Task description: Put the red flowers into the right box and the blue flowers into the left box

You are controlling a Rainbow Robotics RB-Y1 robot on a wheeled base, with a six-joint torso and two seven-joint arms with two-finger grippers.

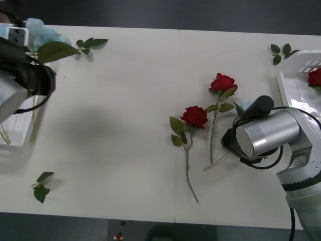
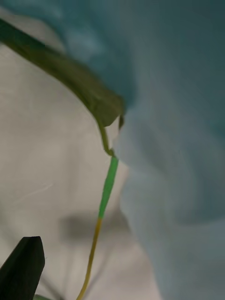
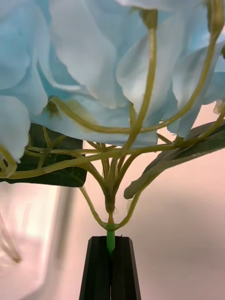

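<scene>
My left gripper [image 3: 111, 257] is shut on the green stem of a blue flower [image 3: 93, 61], which it holds over the table's far left corner by the left box [image 1: 20, 134]; the same bloom [image 1: 39, 30] shows above my left arm. My right gripper [image 2: 110, 269] is open and low over another blue flower [image 2: 173, 154], with one black finger [image 2: 23, 268] beside its stem [image 2: 107, 187]; the other finger is hidden by petals. Two red flowers [image 1: 194, 116] [image 1: 223, 83] lie on the table left of my right arm [image 1: 266, 133]. A third red flower [image 1: 315, 77] lies in the right box [image 1: 293, 88].
Loose leaf sprigs lie at the far left [image 1: 90, 44], the near left [image 1: 41, 187] and the far right [image 1: 281, 51]. The wide stretch just left of the middle of the white table [image 1: 115, 125] is bare. The table's front edge runs close to my base.
</scene>
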